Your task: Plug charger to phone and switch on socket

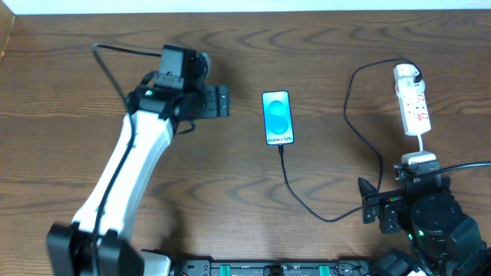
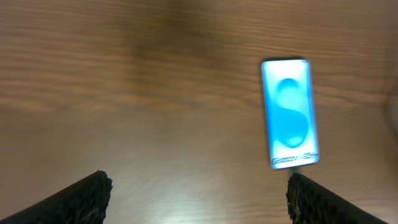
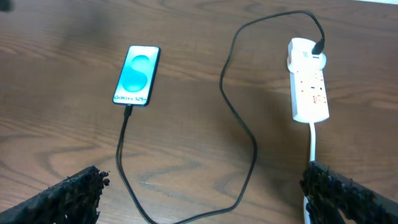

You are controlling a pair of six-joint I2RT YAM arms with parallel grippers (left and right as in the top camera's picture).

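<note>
The phone (image 1: 278, 117) lies mid-table with its cyan screen lit; it also shows in the left wrist view (image 2: 290, 113) and the right wrist view (image 3: 136, 75). The black charger cable (image 1: 349, 115) runs from the phone's near end, loops across the table and ends in a black plug seated in the far end of the white socket strip (image 1: 413, 100), also in the right wrist view (image 3: 309, 88). My left gripper (image 1: 215, 102) is open and empty, left of the phone. My right gripper (image 1: 374, 208) is open and empty, near the table's front right, above the cable loop (image 3: 242, 134).
The socket's white cord (image 3: 314, 142) runs toward my right arm. The wooden table (image 1: 69, 92) spreads bare to the left. My left arm crosses the front left of the table. The table's far edge (image 1: 245, 15) lies along the top.
</note>
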